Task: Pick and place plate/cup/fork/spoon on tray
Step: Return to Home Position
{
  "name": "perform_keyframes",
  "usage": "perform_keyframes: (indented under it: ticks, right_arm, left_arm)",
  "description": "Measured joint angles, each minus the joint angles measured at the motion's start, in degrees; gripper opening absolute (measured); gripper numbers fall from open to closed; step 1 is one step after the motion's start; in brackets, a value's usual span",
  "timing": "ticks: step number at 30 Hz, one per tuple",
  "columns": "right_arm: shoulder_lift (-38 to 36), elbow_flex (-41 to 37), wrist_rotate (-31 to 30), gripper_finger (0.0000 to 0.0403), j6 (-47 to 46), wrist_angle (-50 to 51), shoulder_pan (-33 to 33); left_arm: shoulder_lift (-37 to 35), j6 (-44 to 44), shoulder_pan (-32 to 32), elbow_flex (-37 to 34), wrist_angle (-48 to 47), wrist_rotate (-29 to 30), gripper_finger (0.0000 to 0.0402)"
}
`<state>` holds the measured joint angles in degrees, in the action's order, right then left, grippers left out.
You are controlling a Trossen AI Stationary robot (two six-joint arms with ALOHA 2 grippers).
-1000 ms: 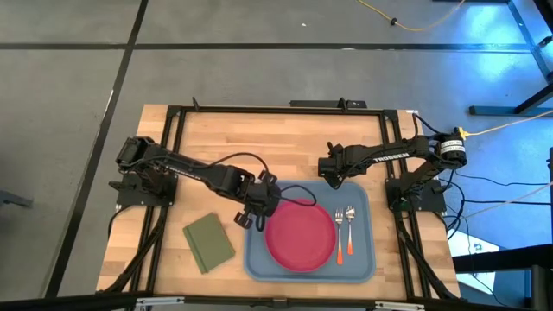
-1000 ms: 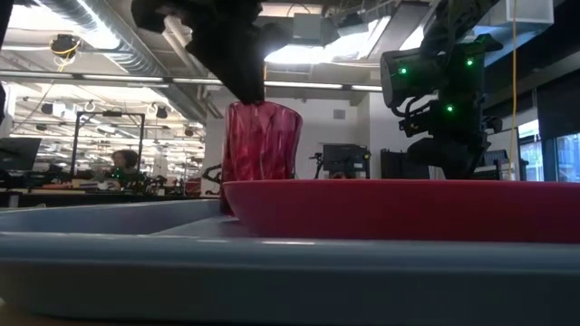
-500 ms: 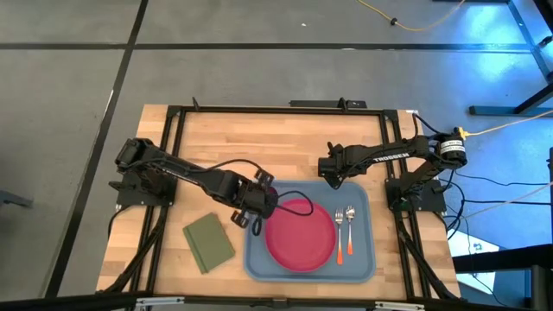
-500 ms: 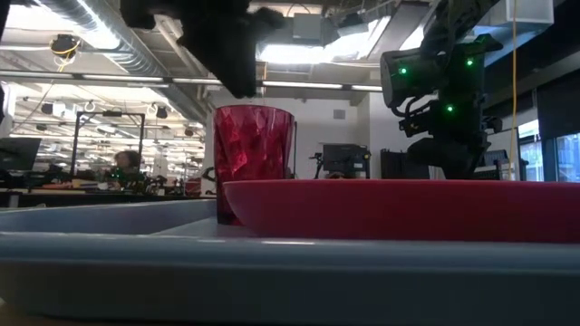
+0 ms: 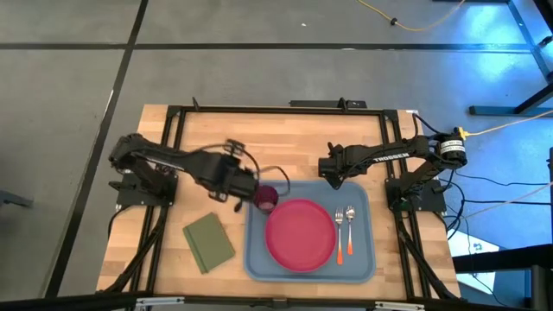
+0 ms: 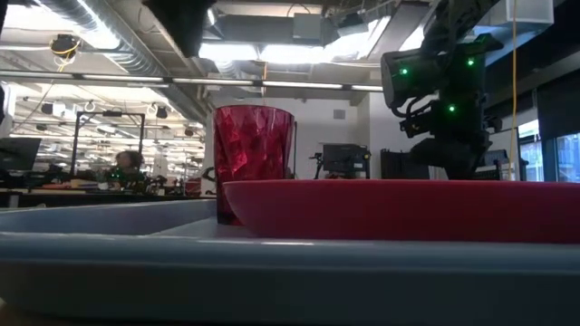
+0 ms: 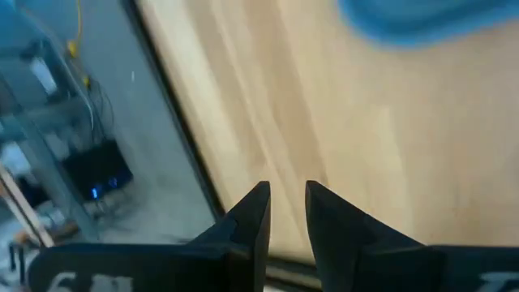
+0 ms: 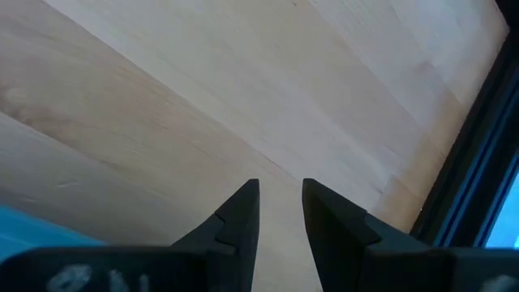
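The dark-red cup [image 5: 266, 199] stands upright on its base in the far left corner of the light-blue tray [image 5: 256, 259]; it also shows in the low view [image 6: 255, 161]. The magenta plate [image 5: 300, 234] lies flat in the tray's middle. The fork [image 5: 340, 226] and the spoon [image 5: 350, 220] lie side by side to its right. My left gripper [image 5: 249, 183] is just left of the cup, raised and empty, with a narrow gap between its fingers [image 7: 288, 188]. My right gripper [image 5: 333, 177] hangs over the table beyond the tray's far edge, narrowly open [image 8: 280, 185].
An olive-green square [image 5: 208, 242] lies on the wooden table left of the tray. A black frame runs round the table's far and side edges. Bare wood lies beyond the tray's far edge.
My left gripper has let go of the cup, risen, and drawn back toward the table's left and far edges. The cup, tilted in the gripper a second ago, now stands upright on the tray. My right arm has kept still.
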<state>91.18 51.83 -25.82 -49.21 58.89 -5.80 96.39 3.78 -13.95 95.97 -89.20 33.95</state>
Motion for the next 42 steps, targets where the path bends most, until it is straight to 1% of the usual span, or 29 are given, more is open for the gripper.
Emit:
perform_keyframes:
  ticks: [2, 5, 10, 12, 14, 16, 18, 20, 24, 25, 27, 29, 30, 32, 34, 38, 40, 42]
  right_arm:
    - [0.00, 0.00, -0.37, 0.0101, 0.01, 0.78, 0.00]
    - [0.00, 0.00, -2.33, 0.0101, 0.24, 3.03, 0.27]
    - [-0.10, 0.13, -6.75, 0.0101, -1.51, 10.71, 2.94]
    - [-0.15, 0.96, -7.09, 0.0101, -1.52, 15.05, 4.54]
    - [-0.18, 2.20, -7.06, 0.0101, -1.61, 19.51, 6.24]
    - [-0.20, 3.25, -6.70, 0.0101, -4.70, 23.61, 7.99]
    - [-0.22, 4.07, -7.02, 0.0101, -7.48, 26.52, 9.83]
    - [-0.22, 4.50, -7.88, 0.0101, -8.65, 27.72, 11.91]
    - [-0.22, 5.33, -9.07, 0.0101, -8.66, 26.29, 16.64]
    - [-0.24, 5.51, -9.12, 0.0101, -8.63, 25.73, 17.89]
    - [-1.21, 5.42, -10.47, 0.0101, -9.01, 25.02, 20.86]
    - [-3.42, 4.80, -13.63, 0.0101, -10.31, 23.34, 24.28]
    - [-4.88, 4.43, -15.71, 0.0101, -11.09, 22.42, 25.98]
    - [-8.71, 3.60, -21.91, 0.0101, -11.68, 19.96, 29.72]
    - [-13.10, 2.88, -28.70, 0.0101, -9.94, 16.92, 32.97]
    - [-23.05, 1.27, -37.95, 0.0101, -4.72, 11.67, 38.96]
    - [-27.99, 0.15, -40.42, 0.0101, -1.88, 8.55, 41.33]
    - [-32.38, -1.29, -40.62, 0.0101, 1.58, 4.24, 43.12]
  left_arm:
    - [-3.24, -1.41, 1.25, -1.41, -1.01, 0.00, 0.0073]
    - [-9.17, -2.93, 2.79, -3.36, 0.20, 0.16, 0.0073]
    - [-19.18, -7.19, 3.90, -5.94, 3.90, 0.05, 0.0073]
    - [-22.04, -9.34, 3.86, -5.98, 4.19, -0.37, 0.0073]
    - [-24.51, -9.10, 3.86, -5.98, 4.19, -0.65, 0.0073]
    - [-26.81, -7.51, 3.86, -6.00, 4.18, -0.63, 0.0073]
    - [-28.89, -8.08, 3.86, -6.00, 4.16, -0.65, 0.0073]
    - [-30.69, -10.12, 3.83, -6.00, 4.21, -0.67, 0.0073]
    - [-33.34, -12.75, 3.82, -6.02, 4.10, -0.91, 0.0073]
    - [-33.88, -14.32, 3.82, -6.02, 4.05, -1.51, 0.0073]
    - [-35.10, -15.08, 3.82, -6.02, 4.01, -5.72, 0.0073]
    - [-36.55, -13.91, 3.81, -6.02, 4.29, -10.56, 0.0073]
    - [-37.31, -13.10, 3.77, -6.02, 4.85, -11.99, 0.0073]
    - [-38.73, -12.40, 3.80, -6.02, 6.74, -13.30, 0.0073]
    - [-39.74, -12.34, 3.82, -6.02, 7.96, -14.69, 0.0073]
    - [-42.01, -10.63, 3.78, -6.70, 9.76, -15.71, 0.0073]
    - [-43.42, -8.37, 3.84, -8.77, 13.06, -17.50, 0.0073]
    - [-45.67, -4.83, 3.82, -12.38, 17.42, -22.27, 0.0073]
